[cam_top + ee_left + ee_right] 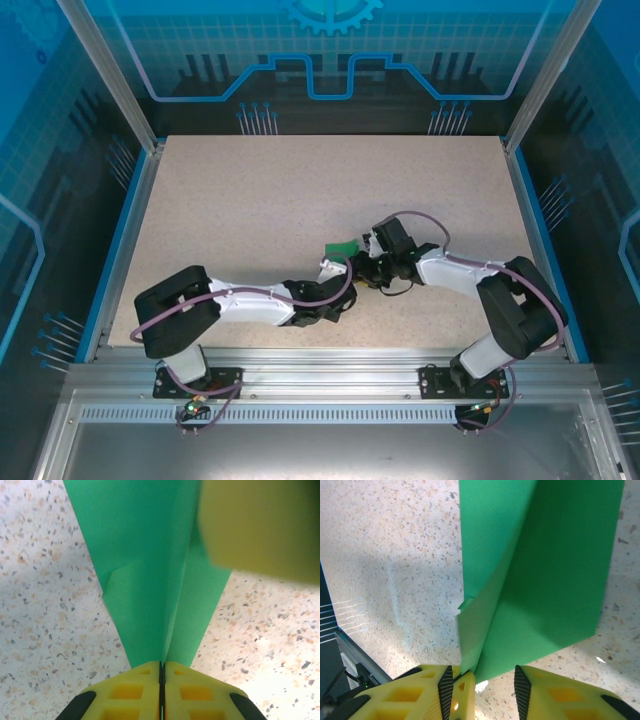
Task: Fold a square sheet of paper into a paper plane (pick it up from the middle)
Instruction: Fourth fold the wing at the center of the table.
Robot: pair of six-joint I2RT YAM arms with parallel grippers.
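Jaws on the left gripper (161, 674) are closed flat together. They pinch the narrow end of the sheet of paper (150, 565), and you can see the green run straight into the seam between the two yellow fingers (125, 692).

Jaws on the right gripper (495, 682) stand apart, with speckled worktop (395, 555) visible through the gap. The paper's lower folded edge comes down against the inner side of one finger (462, 692). It does not look clamped there.

Paper state: folded, not flat. A lengthwise crease splits it into two panels that meet in a V. The left wrist view shows a small angled flap on the left panel. A blurred yellow block (260, 525) overlaps the paper's upper right corner in that view; you can't tell which part it is.

From the top camera, the sheet (343, 248) is a small green patch a little right of the worktop's (300, 190) centre. It sits between the two tips: the left gripper (333, 266) reaches in from the lower left and the right gripper (362, 256) from the right, and both are close against it. You can't tell whether the paper touches the surface or hangs just above it.
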